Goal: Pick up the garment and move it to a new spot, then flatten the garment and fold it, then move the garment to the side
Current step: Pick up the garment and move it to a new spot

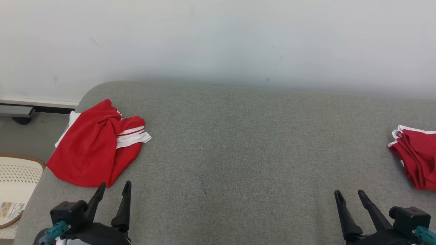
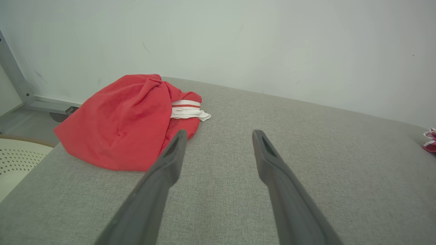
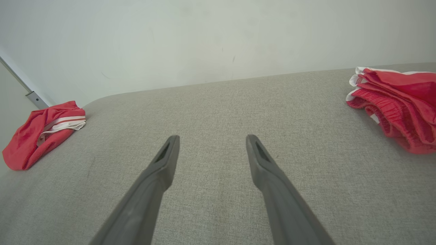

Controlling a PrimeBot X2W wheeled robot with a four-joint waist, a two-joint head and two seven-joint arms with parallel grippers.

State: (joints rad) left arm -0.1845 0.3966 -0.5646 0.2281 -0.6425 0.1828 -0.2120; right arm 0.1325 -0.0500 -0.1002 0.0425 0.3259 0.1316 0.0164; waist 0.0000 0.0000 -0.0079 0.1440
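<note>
A crumpled red garment (image 1: 93, 144) with white stripes lies in a heap at the far left of the grey padded surface (image 1: 238, 143). The same garment (image 2: 126, 120) lies just ahead and left of my left fingers in the left wrist view, and the garment (image 3: 42, 131) sits far left in the right wrist view. My left gripper (image 1: 114, 186) hovers open just below the heap, holding nothing. My right gripper (image 1: 349, 194) stands open at the lower right, empty. In their wrist views, the left gripper (image 2: 219, 134) and right gripper (image 3: 210, 139) show wide gaps over bare fabric.
A folded stack of red and white clothes (image 1: 417, 154) rests at the right edge, also the stack (image 3: 396, 105). A pale perforated basket (image 1: 15, 183) stands on the floor left of the surface. A white wall (image 1: 218, 41) rises behind.
</note>
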